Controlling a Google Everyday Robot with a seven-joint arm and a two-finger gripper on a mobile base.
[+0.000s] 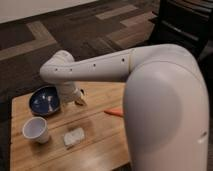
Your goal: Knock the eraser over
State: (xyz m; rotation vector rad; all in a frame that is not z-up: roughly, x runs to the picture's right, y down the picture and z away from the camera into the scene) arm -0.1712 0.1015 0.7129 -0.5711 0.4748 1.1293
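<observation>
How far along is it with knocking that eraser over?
The approach is not done yet: the gripper is still well above the table, just right of the bowl. A small brownish bit on the table, probably the eraser, is where contact would happen. Left: I cannot tell if it is standing or down, so the knock itself may remain, then pulling away.

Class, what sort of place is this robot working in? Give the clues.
Probably an office or lab room: patterned carpet tiles and a wooden table holding a blue bowl and a white cup. The gripper hangs beside the bowl, over the table.
</observation>
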